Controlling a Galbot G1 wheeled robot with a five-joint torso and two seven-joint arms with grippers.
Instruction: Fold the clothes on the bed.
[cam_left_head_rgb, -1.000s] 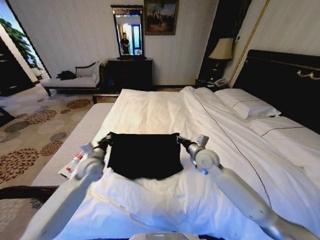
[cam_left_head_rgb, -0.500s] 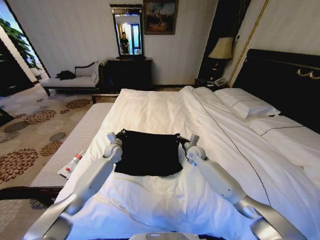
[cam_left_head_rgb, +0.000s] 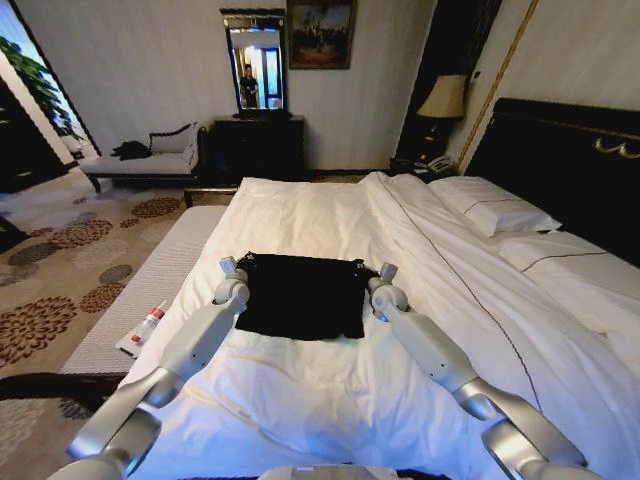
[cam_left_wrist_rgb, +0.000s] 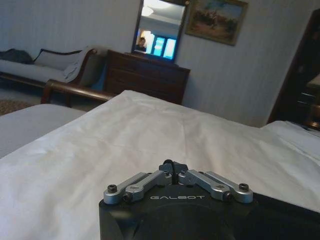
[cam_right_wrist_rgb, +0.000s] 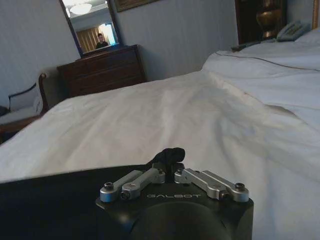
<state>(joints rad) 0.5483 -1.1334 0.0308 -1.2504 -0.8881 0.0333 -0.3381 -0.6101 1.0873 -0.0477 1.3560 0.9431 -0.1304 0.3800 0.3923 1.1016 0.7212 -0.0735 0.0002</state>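
The clothes (cam_left_head_rgb: 300, 295), a black T-shirt, lie as a flat dark rectangle in the middle of the bed (cam_left_head_rgb: 330, 400) on its white duvet. My left gripper (cam_left_head_rgb: 232, 268) is at the shirt's far left corner and my right gripper (cam_left_head_rgb: 383, 272) at its far right corner, both arms stretched forward. In the left wrist view the left gripper (cam_left_wrist_rgb: 172, 167) is shut with a tuft of black cloth pinched at its tips. The right gripper (cam_right_wrist_rgb: 170, 155) is likewise shut on a black fold, with the shirt (cam_right_wrist_rgb: 50, 200) spreading beside it.
A small bottle (cam_left_head_rgb: 150, 323) lies on the grey bench (cam_left_head_rgb: 150, 280) along the bed's left side. Pillows (cam_left_head_rgb: 495, 210) and the dark headboard (cam_left_head_rgb: 570, 160) are to the right. A chaise (cam_left_head_rgb: 150, 158), a dresser (cam_left_head_rgb: 260, 145) and a lamp (cam_left_head_rgb: 445, 100) stand by the far wall.
Both arms have reached farther forward, carrying the shirt's held edge away from me. The shirt now lies flatter and farther up the bed.
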